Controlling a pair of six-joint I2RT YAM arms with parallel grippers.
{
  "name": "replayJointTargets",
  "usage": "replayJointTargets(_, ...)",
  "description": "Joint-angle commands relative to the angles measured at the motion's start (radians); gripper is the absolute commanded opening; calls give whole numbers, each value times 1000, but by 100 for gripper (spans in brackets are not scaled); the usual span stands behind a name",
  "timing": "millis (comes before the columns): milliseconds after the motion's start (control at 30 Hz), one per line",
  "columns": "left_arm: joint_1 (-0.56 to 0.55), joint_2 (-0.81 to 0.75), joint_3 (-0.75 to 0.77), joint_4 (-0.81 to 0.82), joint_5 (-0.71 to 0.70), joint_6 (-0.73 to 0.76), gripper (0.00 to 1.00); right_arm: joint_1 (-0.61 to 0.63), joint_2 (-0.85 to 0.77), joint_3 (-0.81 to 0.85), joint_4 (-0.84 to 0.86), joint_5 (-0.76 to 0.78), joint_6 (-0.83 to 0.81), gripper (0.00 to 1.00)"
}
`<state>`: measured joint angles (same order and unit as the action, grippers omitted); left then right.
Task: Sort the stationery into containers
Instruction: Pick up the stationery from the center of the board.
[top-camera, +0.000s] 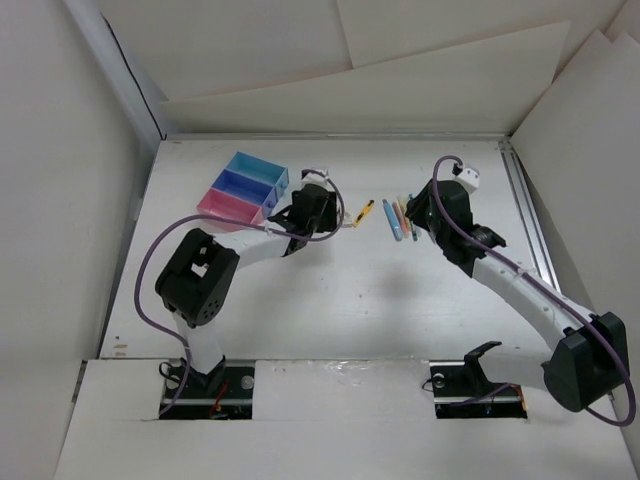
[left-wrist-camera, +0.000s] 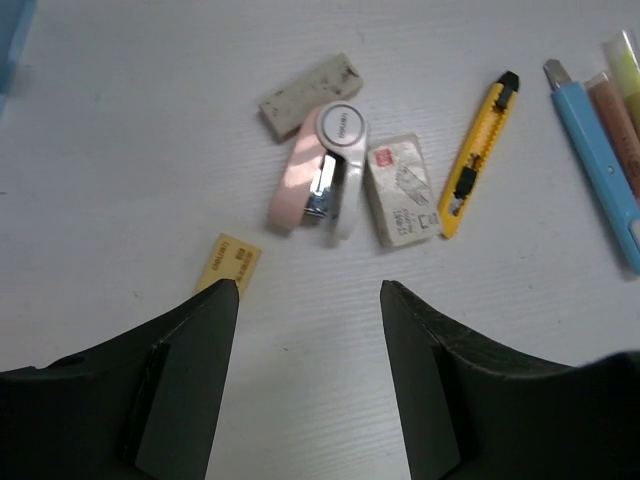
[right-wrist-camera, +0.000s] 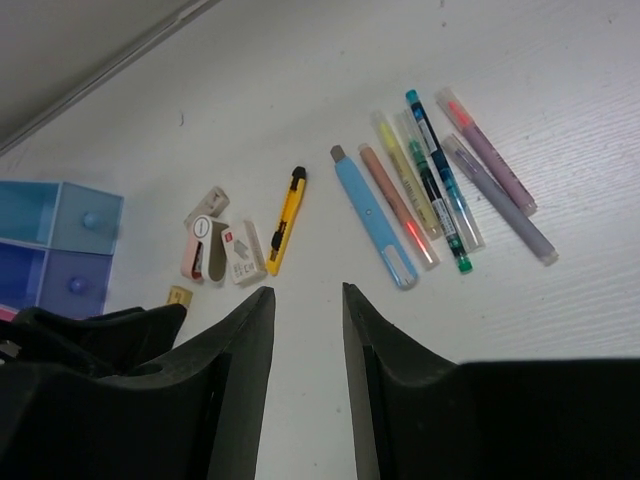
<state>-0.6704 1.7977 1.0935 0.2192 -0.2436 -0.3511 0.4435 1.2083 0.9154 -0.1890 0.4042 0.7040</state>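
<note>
The containers are three joined bins, light blue (top-camera: 258, 168), darker blue (top-camera: 243, 185) and pink (top-camera: 228, 207). My left gripper (left-wrist-camera: 310, 290) is open and empty above the table. Just ahead of it lie a grey eraser (left-wrist-camera: 310, 96), a pink and white stapler (left-wrist-camera: 320, 172), a boxed eraser (left-wrist-camera: 402, 190), a yellow cutter (left-wrist-camera: 478, 155) and a small yellow piece (left-wrist-camera: 228, 263) by its left finger. My right gripper (right-wrist-camera: 305, 292) is open and empty, short of the light-blue pen (right-wrist-camera: 375, 218) and pink pen (right-wrist-camera: 398, 205). The bins (right-wrist-camera: 60, 250) also show at the left of the right wrist view.
Several more pens and highlighters (right-wrist-camera: 470, 180) lie in a row right of the light-blue pen. The left gripper's dark body (right-wrist-camera: 90, 330) shows at the lower left of the right wrist view. White walls (top-camera: 520, 140) enclose the table on three sides.
</note>
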Motion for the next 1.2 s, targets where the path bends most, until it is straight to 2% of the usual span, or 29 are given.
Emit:
replayJointTargets(0, 61, -20, -17, 22, -3, -14, 55, -11, -26, 0, 72, -39, -6, 39)
replayJointTargets(200, 81, 31, 12, 2, 56, 64, 56, -11, -26, 0, 82, -59, -15, 39)
replayJointTargets(467, 81, 75, 42, -29, 66, 103, 56, -11, -17, 0, 82, -88, -24, 39)
replayJointTargets(600, 81, 117, 63, -38, 66, 103, 49, -11, -16, 0, 82, -88, -24, 39)
replayJointTargets(633, 81, 117, 72, -38, 66, 103, 39, -11, -16, 0, 82, -88, -24, 39)
replayJointTargets(667, 81, 117, 72, -38, 66, 103, 34, -11, -16, 0, 82, -88, -24, 39)
replayJointTargets(833, 81, 117, 45, -14, 53, 103, 20, -11, -27, 0, 82, -88, -24, 39)
replayJointTargets(933, 81, 95, 22, -4, 41, 92, 7, -11, -36, 0, 82, -88, -24, 39)
replayJointTargets(967, 81, 95, 22, 12, 41, 92, 7, -11, -36, 0, 82, -88, -24, 39)
replayJointTargets(1033, 81, 95, 22, 3, 53, 83, 20, -11, -46, 0, 82, -97, -24, 39)
replayJointTargets(1067, 81, 112, 48, -9, 53, 83, 22, -11, -46, 0, 82, -97, -24, 39)
replayJointTargets(1167, 81, 101, 48, -5, 53, 70, 9, -11, -56, 0, 82, -97, -34, 39)
